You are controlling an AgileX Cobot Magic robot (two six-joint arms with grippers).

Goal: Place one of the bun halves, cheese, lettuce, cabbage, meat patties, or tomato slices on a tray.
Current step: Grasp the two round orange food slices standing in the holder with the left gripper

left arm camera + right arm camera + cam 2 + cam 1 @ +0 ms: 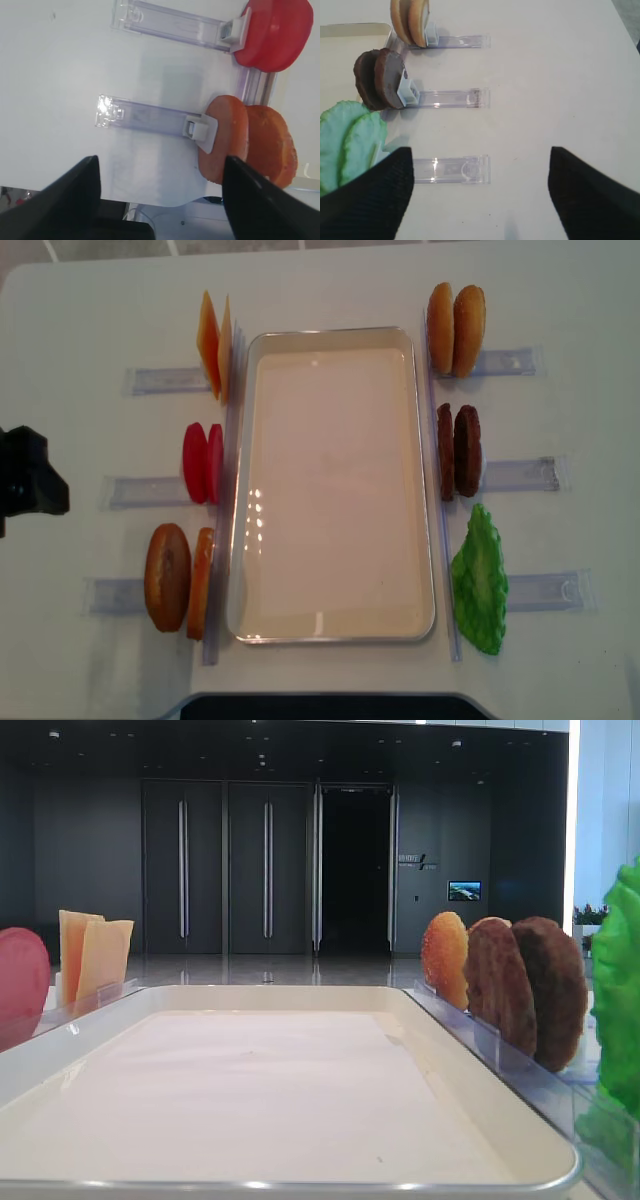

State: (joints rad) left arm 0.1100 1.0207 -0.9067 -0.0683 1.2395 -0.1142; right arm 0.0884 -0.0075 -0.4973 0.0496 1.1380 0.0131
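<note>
— Black fingers [75, 195] of the left claw [160, 200] stand wide apart; ahead of them on the counter [60, 75], two bun halves [225, 137], beyond those two tomato slices [272, 32].
— And the right claw [480, 192]?
— Wide too; two lettuce [350, 137] leaves beside its left finger, two meat patties [382, 77] further ahead. Nothing lies on the tray [335, 490].

Right gripper [479, 192]: two broad black fingers [370, 200] with a fine woven or mesh-like surface texture and blunt, angled tips. Left gripper [160, 197]: two matching black fingers [60, 200], smooth and matte in appearance. In the overhead view, a blocky black housing [25, 490] of the left arm shows at the frame edge. No markings, screws or cables are discernible.
</note>
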